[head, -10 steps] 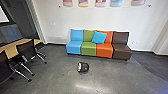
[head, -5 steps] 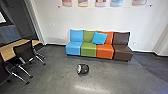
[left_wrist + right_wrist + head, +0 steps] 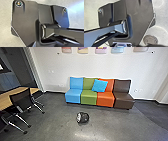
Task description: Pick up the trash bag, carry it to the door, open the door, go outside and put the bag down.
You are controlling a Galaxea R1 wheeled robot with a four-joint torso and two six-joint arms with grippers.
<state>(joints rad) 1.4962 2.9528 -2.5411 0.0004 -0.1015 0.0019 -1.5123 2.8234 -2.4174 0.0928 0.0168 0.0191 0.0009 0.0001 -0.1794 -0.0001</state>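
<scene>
Floor [image 3: 55, 127]: indoors; nothing done, we judge; pick-up, carry, door, set-down outside all left
Sofa [image 3: 88, 100]: far side
Trash bag [image 3: 84, 117], we guess: dark bundle on floor, near side of sofa
End effectors: opening, hold, we can't tell

We have a grey floor [image 3: 57, 125] here, and on it stands a four-seat sofa [image 3: 88, 98] in blue, green, orange and brown. In front of the sofa, apart from it, we see a small dark rounded object [image 3: 84, 117] with a pale side. We also find black office chairs [image 3: 22, 100] on metal legs beside a wood-topped desk [image 3: 7, 98].
</scene>
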